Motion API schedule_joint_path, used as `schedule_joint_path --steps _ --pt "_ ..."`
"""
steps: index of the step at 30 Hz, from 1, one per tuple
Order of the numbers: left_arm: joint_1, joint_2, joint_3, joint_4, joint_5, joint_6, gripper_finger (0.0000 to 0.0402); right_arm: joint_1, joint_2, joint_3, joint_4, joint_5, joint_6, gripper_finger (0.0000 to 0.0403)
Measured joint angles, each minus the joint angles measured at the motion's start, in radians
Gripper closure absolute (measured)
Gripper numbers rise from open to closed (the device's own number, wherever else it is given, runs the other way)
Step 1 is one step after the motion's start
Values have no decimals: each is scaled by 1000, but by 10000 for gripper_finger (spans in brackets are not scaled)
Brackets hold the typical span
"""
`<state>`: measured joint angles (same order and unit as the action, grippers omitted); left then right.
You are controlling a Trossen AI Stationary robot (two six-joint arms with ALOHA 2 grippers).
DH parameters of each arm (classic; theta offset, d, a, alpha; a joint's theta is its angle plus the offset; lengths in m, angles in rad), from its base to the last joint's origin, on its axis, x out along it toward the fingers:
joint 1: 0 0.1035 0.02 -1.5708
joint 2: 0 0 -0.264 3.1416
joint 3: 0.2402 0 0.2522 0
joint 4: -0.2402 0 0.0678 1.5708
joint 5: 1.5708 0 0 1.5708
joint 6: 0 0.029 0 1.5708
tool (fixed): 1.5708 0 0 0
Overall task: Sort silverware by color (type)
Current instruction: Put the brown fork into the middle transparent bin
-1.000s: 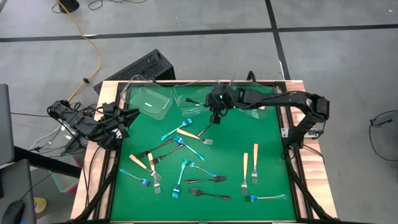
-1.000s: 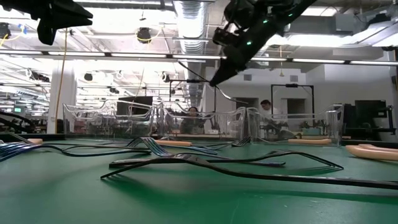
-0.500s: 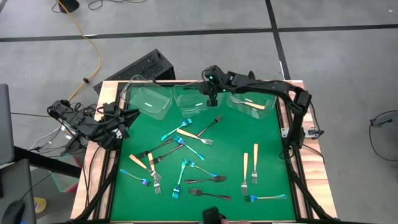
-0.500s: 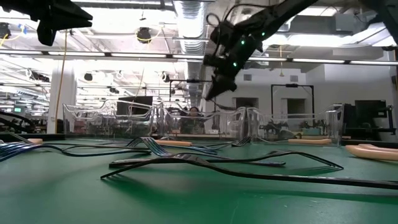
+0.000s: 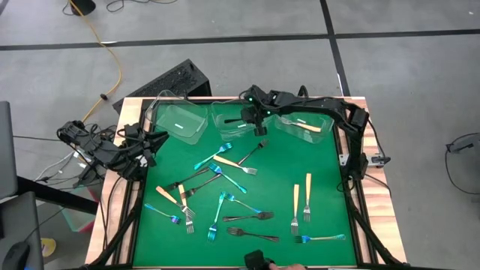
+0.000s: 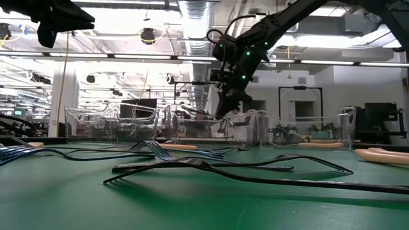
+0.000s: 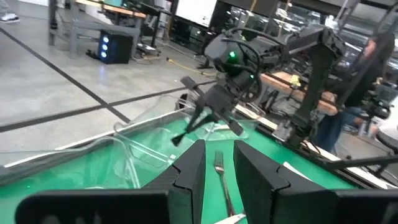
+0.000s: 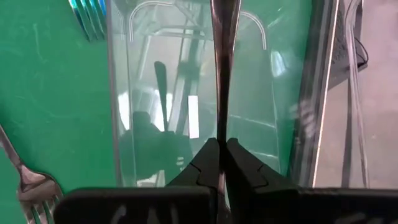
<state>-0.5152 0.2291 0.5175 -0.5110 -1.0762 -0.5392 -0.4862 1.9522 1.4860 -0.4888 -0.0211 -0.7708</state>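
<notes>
Most of the silverware lies unsorted across the green desk; by my reading the sort has barely begun, with one cream fork in the right clear tub. The right tool hangs over the middle tub, pinched on a dark fork. The left tool waits at the desk's left edge, slightly parted.

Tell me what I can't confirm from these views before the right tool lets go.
- Dark fork in the right tool: its far end is cut off by the right wrist view's edge.
- Middle tub: contents too small in the high view, glare in the low view.
</notes>
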Motion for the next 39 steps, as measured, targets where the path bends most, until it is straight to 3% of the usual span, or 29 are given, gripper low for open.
schedule_joint_path --steps 21,39 --pt "0 0 0 0 -35 -2 333 -28 0 0 119 -6 -13 366" --pt "0 0 0 0 -47 -7 333 -53 0 155 31 -42 -18 368"
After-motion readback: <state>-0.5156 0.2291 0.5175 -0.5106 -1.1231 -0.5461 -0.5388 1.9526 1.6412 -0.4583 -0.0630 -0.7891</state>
